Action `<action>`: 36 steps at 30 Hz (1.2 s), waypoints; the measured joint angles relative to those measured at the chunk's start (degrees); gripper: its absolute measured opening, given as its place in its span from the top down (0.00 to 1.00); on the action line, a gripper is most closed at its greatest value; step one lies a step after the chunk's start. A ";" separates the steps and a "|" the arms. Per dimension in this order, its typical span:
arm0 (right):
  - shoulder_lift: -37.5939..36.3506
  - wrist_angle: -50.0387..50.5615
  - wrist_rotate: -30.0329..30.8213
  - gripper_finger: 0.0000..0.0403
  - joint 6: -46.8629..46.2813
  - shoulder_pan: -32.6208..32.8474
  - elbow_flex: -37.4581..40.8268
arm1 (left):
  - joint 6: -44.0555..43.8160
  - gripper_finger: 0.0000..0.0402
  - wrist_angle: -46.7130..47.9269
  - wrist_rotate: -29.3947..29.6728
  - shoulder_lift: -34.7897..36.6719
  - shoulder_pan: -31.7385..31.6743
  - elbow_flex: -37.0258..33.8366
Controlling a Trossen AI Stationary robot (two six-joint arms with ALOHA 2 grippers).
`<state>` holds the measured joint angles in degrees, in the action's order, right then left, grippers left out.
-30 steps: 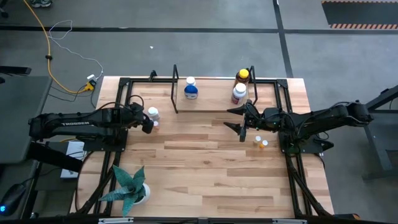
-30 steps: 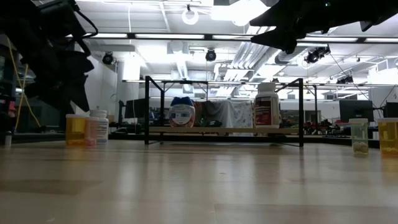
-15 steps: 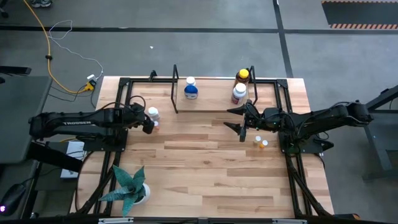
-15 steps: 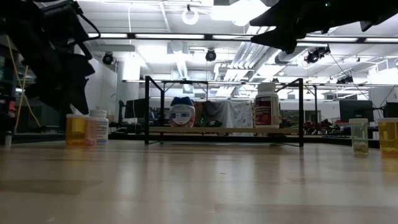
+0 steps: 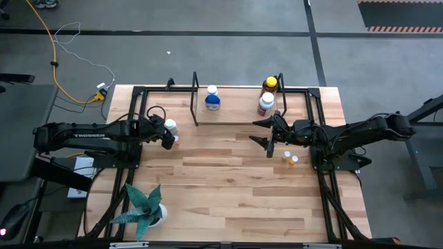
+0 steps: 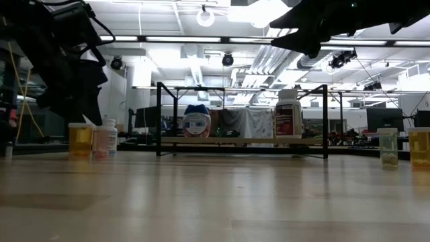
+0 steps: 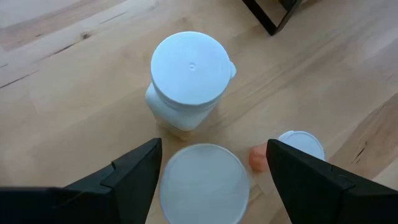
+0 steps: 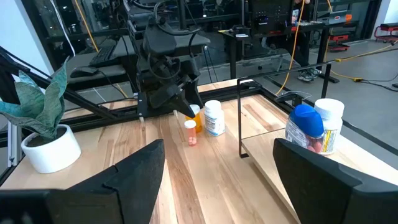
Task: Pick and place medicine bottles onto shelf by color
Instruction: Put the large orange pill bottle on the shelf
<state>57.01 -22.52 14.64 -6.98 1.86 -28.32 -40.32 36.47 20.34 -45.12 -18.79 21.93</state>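
My left gripper (image 7: 214, 149) hangs open just above a cluster at the table's left. Its fingers stand either side of a yellow vial's white lid (image 7: 202, 190) without touching it. Just beyond stand a white bottle (image 7: 189, 81) and a tiny orange vial (image 7: 297, 149). The low view shows this gripper (image 6: 80, 111) over the yellow vial (image 6: 80, 140). The shelf (image 5: 239, 105) carries a blue-capped bottle (image 5: 212, 101), an amber yellow-capped bottle (image 5: 270, 85) and a white bottle (image 5: 266, 104). My right gripper (image 5: 266, 135) hovers open near the shelf's front edge, high above the table.
Two small vials (image 5: 291, 158) stand on the table to the right, below my right arm. A potted green plant (image 5: 145, 207) sits at the near left corner. Black frame rails (image 5: 325, 180) run along both table sides. Bare wood lies across the middle and near part.
My left gripper has crept a little toward the table's right edge and down over the cluster of bottles, staying open. My right arm has kept still.
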 joint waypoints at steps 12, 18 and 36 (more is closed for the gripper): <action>0.00 0.02 -0.01 0.28 0.02 -0.01 0.00 | 0.00 0.30 3.34 0.95 0.02 0.00 0.00; 0.00 0.02 -0.01 0.28 0.02 0.01 0.00 | -0.15 0.30 4.09 0.70 0.02 0.00 0.00; 0.00 0.02 0.00 0.28 0.02 0.01 0.00 | -0.17 0.34 4.45 -0.48 0.02 0.00 0.00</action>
<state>57.01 -22.50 14.64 -6.96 1.87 -28.32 -40.48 40.92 19.86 -45.10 -18.79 21.93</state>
